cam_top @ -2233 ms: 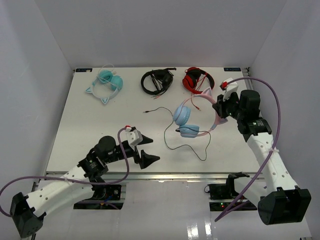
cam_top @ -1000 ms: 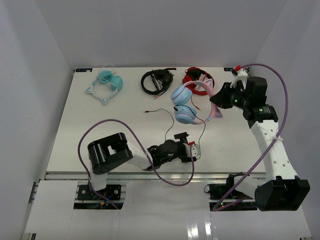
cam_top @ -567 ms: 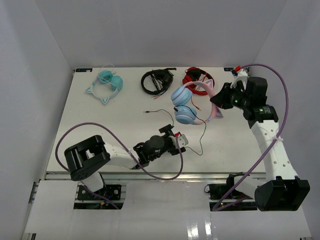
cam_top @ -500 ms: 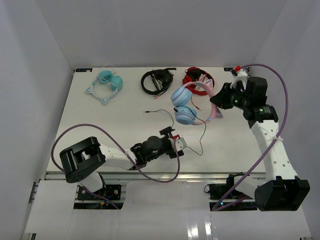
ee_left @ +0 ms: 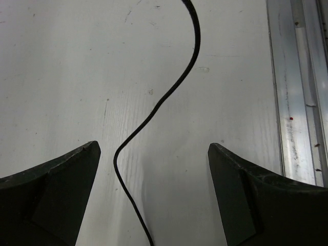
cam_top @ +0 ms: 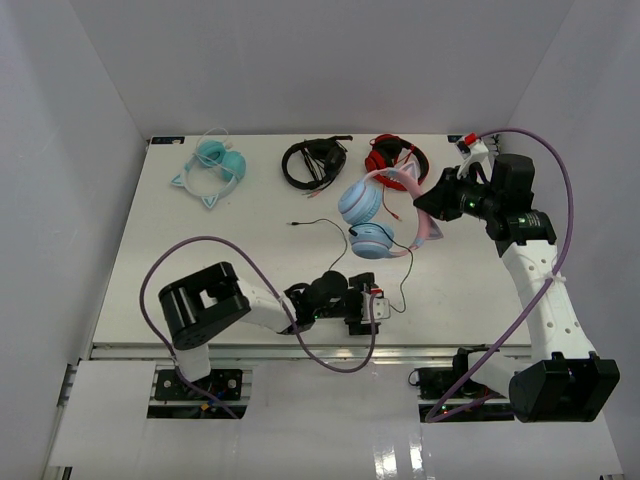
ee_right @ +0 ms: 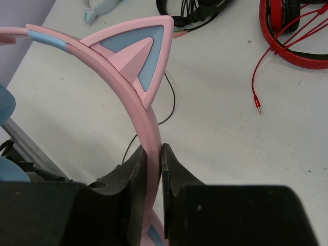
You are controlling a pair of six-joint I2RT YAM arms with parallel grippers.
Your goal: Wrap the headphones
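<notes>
Right gripper (ee_right: 152, 154) clenched on the pink headband; left gripper (ee_left: 154, 154) released, straddling the cable.

On my right wrist view both fingers pinch the pink cat-eared plastic headband (ee_right: 148, 130) just below one ear, so I am holding the over-ear headphones with round light blue cups (cam_top: 362, 205) right of centre, just in front of the red wired headphones (cam_top: 393, 158). Their long thin dark cable (ee_left: 174, 87) trails to the near edge, where my left fingers stand wide apart either side of it, gripping nothing, close over the white table (cam_top: 200, 260). Black headphones (cam_top: 313, 160) and all-aqua cat-ear headphones (cam_top: 212, 168) lie along the far edge.
</notes>
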